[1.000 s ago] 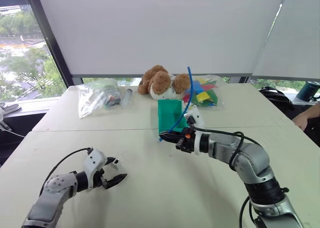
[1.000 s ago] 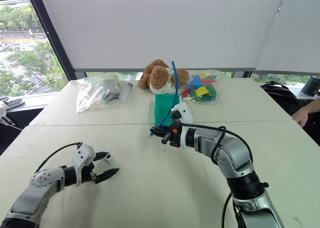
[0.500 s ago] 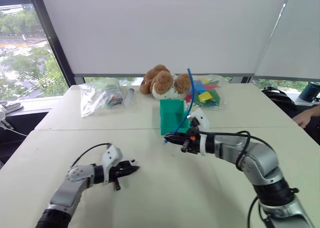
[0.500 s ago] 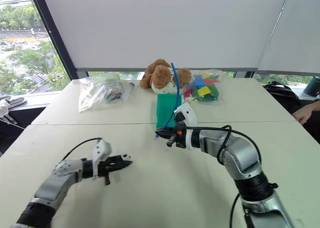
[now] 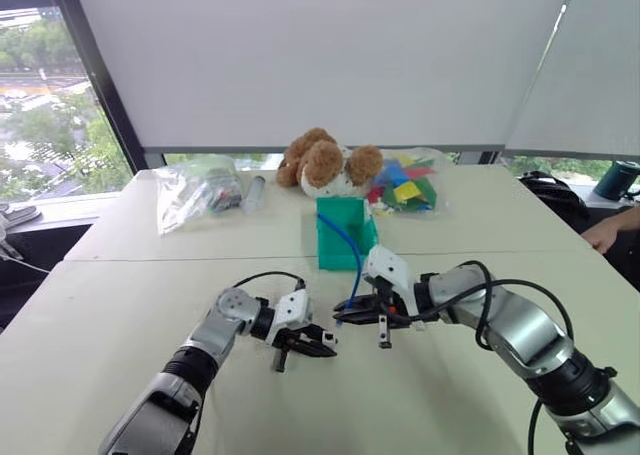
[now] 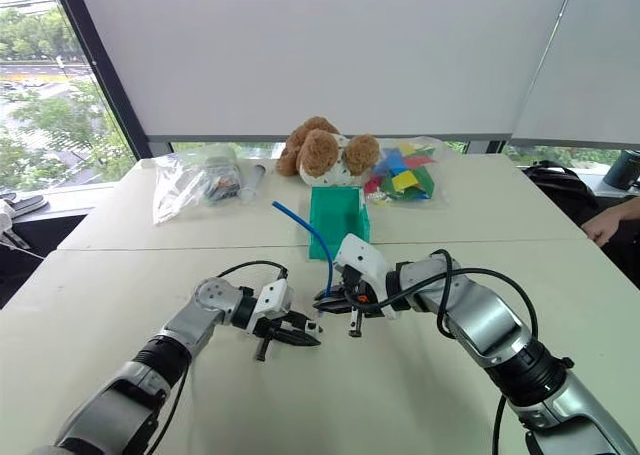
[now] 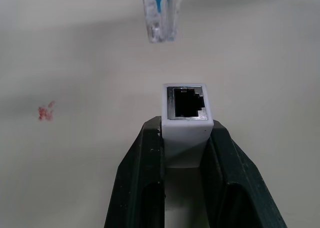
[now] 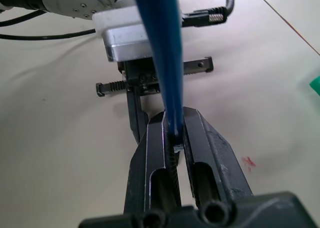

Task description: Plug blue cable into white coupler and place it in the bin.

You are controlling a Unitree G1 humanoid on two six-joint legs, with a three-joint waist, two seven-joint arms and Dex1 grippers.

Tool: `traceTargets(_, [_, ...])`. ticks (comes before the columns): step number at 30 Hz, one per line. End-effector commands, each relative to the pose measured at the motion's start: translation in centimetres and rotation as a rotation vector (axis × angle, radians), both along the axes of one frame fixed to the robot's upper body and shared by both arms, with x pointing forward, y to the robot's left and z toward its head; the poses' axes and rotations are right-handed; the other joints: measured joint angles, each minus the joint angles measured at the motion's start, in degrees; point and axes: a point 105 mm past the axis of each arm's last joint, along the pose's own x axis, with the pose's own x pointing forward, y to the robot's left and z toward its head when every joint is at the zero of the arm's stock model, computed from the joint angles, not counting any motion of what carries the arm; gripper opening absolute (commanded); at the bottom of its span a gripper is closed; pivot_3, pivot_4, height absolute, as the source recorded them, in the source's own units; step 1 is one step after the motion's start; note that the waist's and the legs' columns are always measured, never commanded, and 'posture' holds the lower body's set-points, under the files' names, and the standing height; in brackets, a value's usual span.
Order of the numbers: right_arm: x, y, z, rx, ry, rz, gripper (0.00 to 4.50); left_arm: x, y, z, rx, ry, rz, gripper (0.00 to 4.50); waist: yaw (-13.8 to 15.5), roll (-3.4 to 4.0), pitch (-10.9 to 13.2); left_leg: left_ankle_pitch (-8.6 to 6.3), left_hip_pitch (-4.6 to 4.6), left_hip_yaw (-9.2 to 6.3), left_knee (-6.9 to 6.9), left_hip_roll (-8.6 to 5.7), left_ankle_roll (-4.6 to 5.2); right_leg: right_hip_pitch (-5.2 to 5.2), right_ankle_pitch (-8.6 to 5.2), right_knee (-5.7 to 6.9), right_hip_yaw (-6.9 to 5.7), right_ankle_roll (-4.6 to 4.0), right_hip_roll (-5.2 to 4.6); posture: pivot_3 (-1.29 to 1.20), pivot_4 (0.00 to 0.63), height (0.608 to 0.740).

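Observation:
My left gripper is shut on the white coupler, a small boxy piece with its dark socket facing away from the wrist. My right gripper is shut on the blue cable near its end. The cable's clear plug hangs a short gap in front of the socket, not touching it. Over the middle of the table, the left gripper and the right gripper point at each other. The blue cable arcs up and back from the right gripper. The teal bin stands just behind them.
A brown teddy bear and a clear bag of coloured blocks lie behind the bin. Another clear bag lies at the back left. A person's hand rests at the right table edge. A small red mark is on the tabletop.
My left gripper has shut on the coupler and swung right to face the right gripper. The right gripper has rolled and sunk a little, so the cable now arcs over to the left.

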Motion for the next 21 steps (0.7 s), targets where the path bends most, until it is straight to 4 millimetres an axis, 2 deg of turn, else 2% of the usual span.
traceTargets(1, [0.0,0.9,0.4,-0.005,-0.036,0.035,0.0,0.0,0.0,-1.6,0.054,-0.019,0.003,0.37,0.25,-0.03,-0.03,0.0,0.02,-0.01,0.04,0.01,0.0,0.05,0.0,0.0,0.0,0.0,0.0,0.0,0.15,0.74])
traceTargets(10, [0.1,1.6,-0.8,-0.039,-0.03,0.056,0.0,0.0,0.3,-2.3,0.062,-0.04,0.011,0.37,1.07,-0.1,-0.09,0.0,0.23,-0.02,0.1,0.0,0.0,0.3,0.0,-0.01,0.01,0.0,-0.03,0.0,0.15,0.74])
traceTargets(21, [0.5,0.5,-1.1,-0.111,-0.069,0.053,0.0,-0.2,0.2,-2.5,0.059,-0.029,0.006,0.37,1.06,-0.09,-0.1,0.0,0.55,-0.08,0.09,0.01,0.0,0.65,0.0,-0.03,-0.01,-0.01,-0.01,0.0,0.15,0.74])
